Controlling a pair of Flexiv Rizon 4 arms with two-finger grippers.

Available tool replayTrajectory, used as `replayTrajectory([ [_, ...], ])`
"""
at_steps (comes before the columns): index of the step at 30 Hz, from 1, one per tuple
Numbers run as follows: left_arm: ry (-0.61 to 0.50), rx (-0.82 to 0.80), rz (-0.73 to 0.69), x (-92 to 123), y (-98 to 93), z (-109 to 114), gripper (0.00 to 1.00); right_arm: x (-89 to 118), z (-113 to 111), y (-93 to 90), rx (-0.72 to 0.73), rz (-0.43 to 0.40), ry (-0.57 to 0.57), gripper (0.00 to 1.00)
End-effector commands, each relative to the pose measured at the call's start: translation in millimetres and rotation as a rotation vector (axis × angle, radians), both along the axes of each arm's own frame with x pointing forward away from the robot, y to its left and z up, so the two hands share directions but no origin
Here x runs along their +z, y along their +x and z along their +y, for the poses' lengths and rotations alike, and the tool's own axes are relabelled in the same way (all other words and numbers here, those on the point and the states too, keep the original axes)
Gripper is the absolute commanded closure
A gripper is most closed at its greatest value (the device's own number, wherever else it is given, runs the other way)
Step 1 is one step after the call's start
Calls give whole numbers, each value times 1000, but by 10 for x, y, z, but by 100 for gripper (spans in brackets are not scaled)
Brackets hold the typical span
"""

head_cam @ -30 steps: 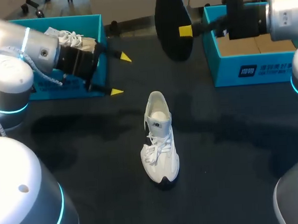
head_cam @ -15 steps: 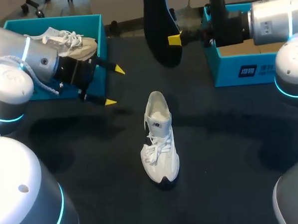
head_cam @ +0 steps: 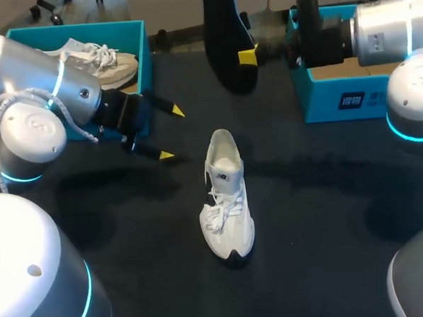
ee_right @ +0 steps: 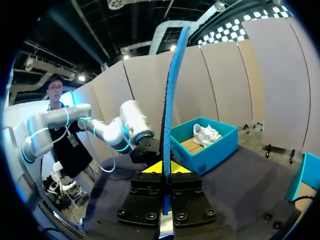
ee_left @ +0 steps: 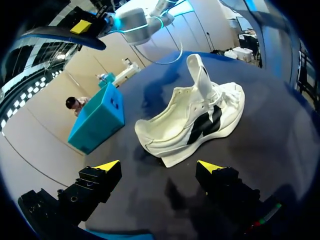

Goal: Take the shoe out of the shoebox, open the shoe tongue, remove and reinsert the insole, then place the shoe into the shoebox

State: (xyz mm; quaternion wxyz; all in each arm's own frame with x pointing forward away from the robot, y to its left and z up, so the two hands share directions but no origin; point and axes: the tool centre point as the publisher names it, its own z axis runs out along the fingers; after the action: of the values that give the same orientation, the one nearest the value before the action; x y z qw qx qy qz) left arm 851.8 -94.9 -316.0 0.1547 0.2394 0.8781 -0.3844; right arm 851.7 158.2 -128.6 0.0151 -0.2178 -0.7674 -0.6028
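My right jaws are clenched on the dark insole (head_cam: 226, 37), holding it up off the table (head_cam: 327, 195) beside the right shoebox (head_cam: 350, 98). My left jaws are released, tips wide apart, just in front of the left box (head_cam: 140, 41), which holds a second shoe (head_cam: 103, 61). They point at the white shoe (head_cam: 226, 200), which stands mid-table with its tongue raised.

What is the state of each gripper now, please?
Left gripper: open, holding nothing.
Right gripper: shut on the insole.
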Motion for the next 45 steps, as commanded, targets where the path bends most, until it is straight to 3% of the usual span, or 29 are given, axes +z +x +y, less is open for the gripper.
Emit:
replayTrajectory([
  [1,21,31,-15,55,-112,-6,0,-309,55,-2,-12,-30,53,100],
  [9,36,92,12,32,-271,-16,0,-572,83,-34,-9,-36,72,100],
  [18,28,147,57,0,-396,-51,0,-901,175,-70,31,43,166,100],
  [22,28,151,68,-16,-449,-105,0,-901,175,-70,31,43,166,100],
  [31,54,184,105,-68,-419,-207,0,-901,175,-70,31,43,166,100],
  [40,42,218,120,-66,-376,-288,0,-1266,239,-45,22,88,228,100],
  [45,40,229,134,-87,-374,-318,0,-1366,258,-75,18,111,256,100],
])
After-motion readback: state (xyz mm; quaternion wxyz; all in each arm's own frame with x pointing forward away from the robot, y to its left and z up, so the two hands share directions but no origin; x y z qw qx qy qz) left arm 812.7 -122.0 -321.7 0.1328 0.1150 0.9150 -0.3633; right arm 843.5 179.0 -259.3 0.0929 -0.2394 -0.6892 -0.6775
